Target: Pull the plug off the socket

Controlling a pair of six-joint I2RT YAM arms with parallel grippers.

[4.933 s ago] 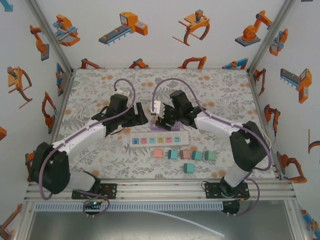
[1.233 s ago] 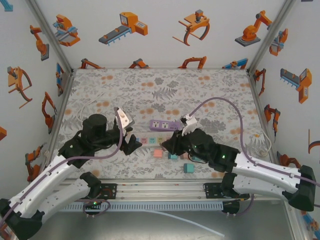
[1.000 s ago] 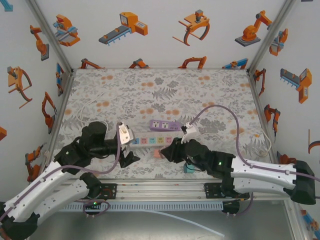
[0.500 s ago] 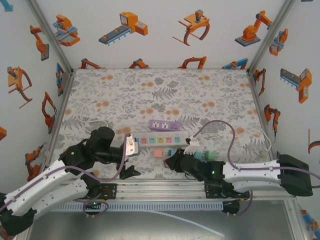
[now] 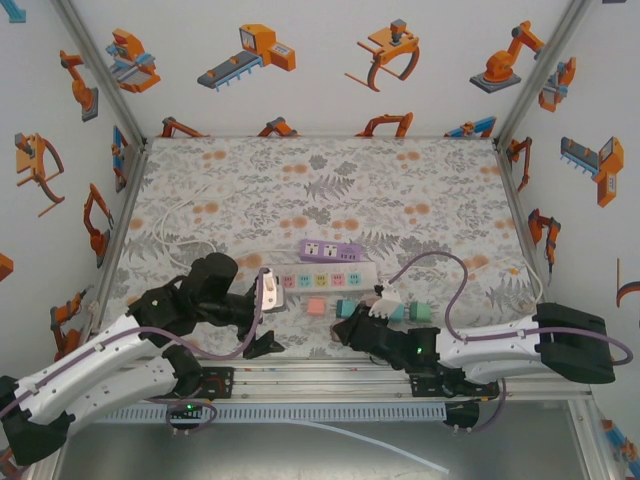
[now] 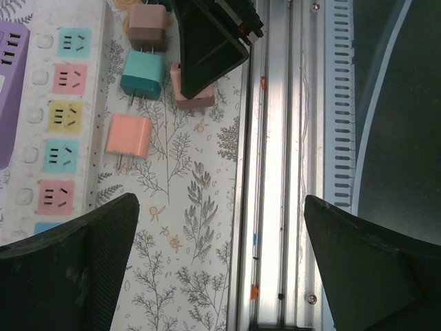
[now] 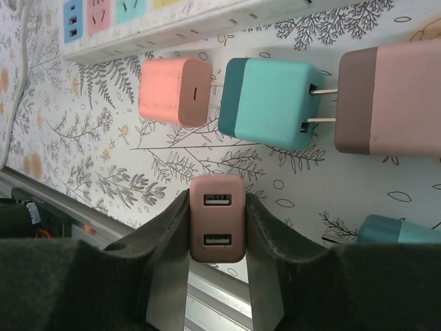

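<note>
The right jaws are clamped on a pink plug (image 7: 216, 227), one pad on each flat side, its USB ports facing the wrist camera. It sits low in that view, well clear of the white strip (image 7: 207, 17) along the top edge. The sockets that show look empty, so the pull itself seems done.

The danger now is in the put-down. The plug hangs close to the rail (image 6: 275, 172) at the counter's (image 5: 300, 180) near edge. If the jaws open here, it could land on the metal or roll off. Lowered carelessly, it could knock the salmon plug (image 7: 173, 92) or teal plug (image 7: 272, 100) lying just above it in the frame.

The left jaws are spread wide and empty, at the lower middle of the top view, near the right arm. A hasty swing by either arm could make them clash.
</note>
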